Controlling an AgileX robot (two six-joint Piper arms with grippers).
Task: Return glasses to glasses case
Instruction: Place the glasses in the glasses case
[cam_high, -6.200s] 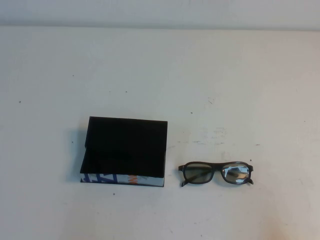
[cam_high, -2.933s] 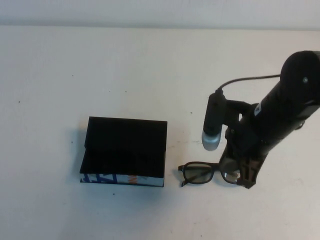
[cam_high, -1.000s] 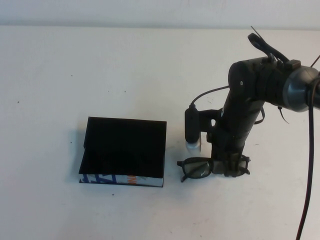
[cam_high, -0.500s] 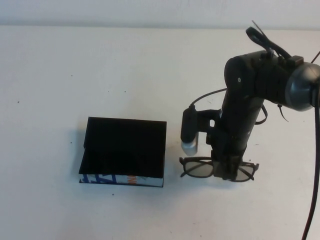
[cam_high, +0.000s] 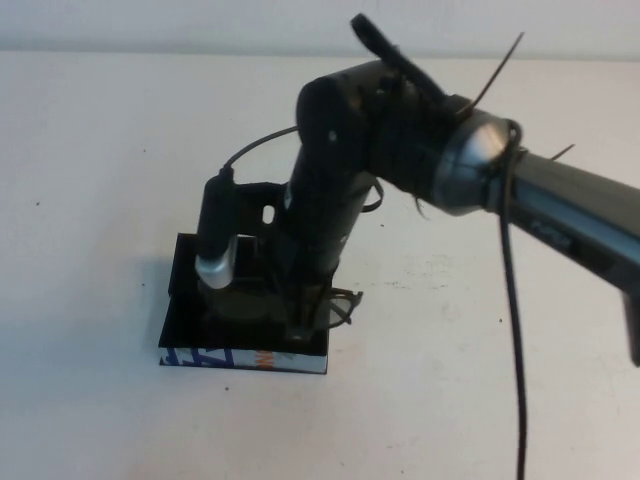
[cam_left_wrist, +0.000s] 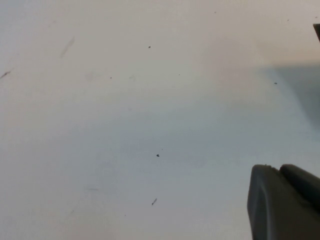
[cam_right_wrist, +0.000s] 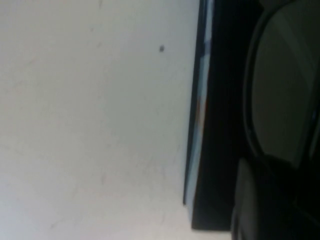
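While the right end effector hangs over the flat black glasses case, clamped on the dark rectangular-framed glasses, one lens overhangs the case's edge. Where they would end up if released here, I cannot tell. The left end effector sits parked well aside; it is closed and empty.

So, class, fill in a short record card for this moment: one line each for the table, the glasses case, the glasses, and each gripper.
table: white table
glasses case: black glasses case on the table, patterned front side facing the robot
glasses: glasses held over the case, one lens past its right edge
right gripper: right gripper shut on the glasses, above the case
left gripper: left gripper over bare table, away from the case
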